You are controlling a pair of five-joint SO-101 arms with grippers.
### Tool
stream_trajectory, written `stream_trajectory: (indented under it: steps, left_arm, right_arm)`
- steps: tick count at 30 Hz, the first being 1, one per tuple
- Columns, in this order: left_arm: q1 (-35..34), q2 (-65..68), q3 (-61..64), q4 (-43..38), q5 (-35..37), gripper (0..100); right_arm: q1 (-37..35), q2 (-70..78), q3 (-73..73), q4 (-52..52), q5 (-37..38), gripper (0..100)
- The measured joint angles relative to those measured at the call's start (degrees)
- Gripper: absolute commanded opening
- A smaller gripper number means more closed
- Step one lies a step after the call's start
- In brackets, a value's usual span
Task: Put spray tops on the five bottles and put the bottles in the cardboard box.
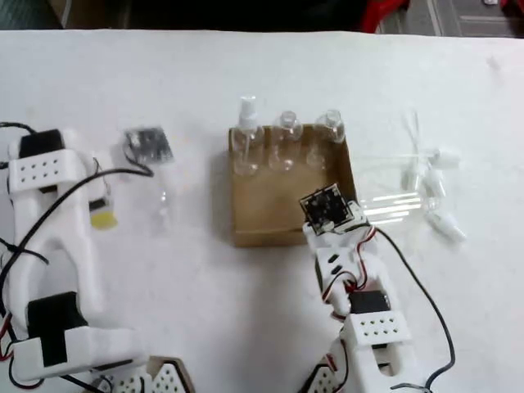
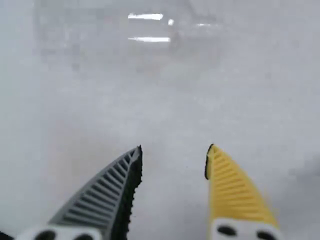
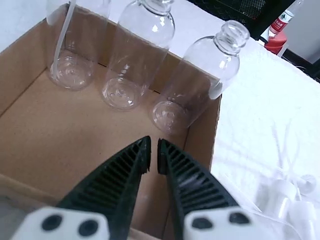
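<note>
Three bottles point(image 3: 137, 55) stand upright in a row against the far wall of the cardboard box point(image 1: 262, 213). High view tells you what each carries: the capped bottle point(image 1: 247, 149), at the row's left end, wears a spray top point(image 1: 247, 106); the middle bottle point(image 1: 285, 143) and the end bottle point(image 1: 328, 141) have bare necks. Right wrist view cuts off the capped one's upper part, yet gives you the end bottle's open mouth close up. Your right end effector point(image 3: 152, 149) sits over the near right part of the box, black fingers drawn narrow, a thin slit between the tips, nothing held. Loose spray tops point(image 1: 434, 188) lie clustered on the table point(image 1: 246, 74) to the right of the box, apart from it; the right wrist view catches a few past the box wall. Your left end effector point(image 2: 173, 150) has grey and yellow fingers spread wide, nothing between them, low over the table. Ahead of it lies a clear bottle point(image 2: 140, 50), blurred; high view shows it faintly, left of the box.
</note>
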Motion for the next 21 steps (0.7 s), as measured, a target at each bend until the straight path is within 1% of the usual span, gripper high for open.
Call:
stream_trajectory:
  steps: [2, 3, 6, 8, 10, 13, 15, 17, 21]
  left_arm:
    - [1.5, 0.0, 1.9, -5.5, -0.4, 33]
    - [2.2, 0.0, 3.0, -8.7, 0.4, 35]
    - [5.6, 0.0, 4.6, -15.2, 5.7, 35]
    - [8.5, 0.0, 5.2, -16.3, 6.5, 35]
    - [11.3, 0.0, 5.4, -16.7, 5.7, 35]
    - [13.7, 0.0, 5.4, -17.0, 5.3, 35]
    - [14.1, 0.0, 5.4, -17.0, 3.9, 34]
    - [14.0, 0.8, 5.4, -17.0, 1.0, 33]
    - [12.0, 1.8, 5.5, -17.0, -2.9, 34]
  right_arm:
    - [0.1, 0.0, 0.0, 0.0, 0.0, 1.8]
    - [0.1, 0.0, 0.0, 0.0, 0.0, 1.8]
    - [0.1, 0.0, 0.0, 0.0, 0.0, 1.8]
    - [0.1, 0.0, 0.0, 0.0, 0.0, 1.8]
    - [0.1, 0.0, 0.0, 0.0, 0.0, 1.8]
    - [0.1, 0.0, 0.0, 0.0, 1.7, 1.8]
    - [0.1, 0.0, 0.0, 0.0, 2.2, 1.8]
    - [0.1, 0.0, 0.0, 0.0, 2.5, 1.8]
    - [0.1, 0.0, 0.0, 0.0, 2.5, 1.8]
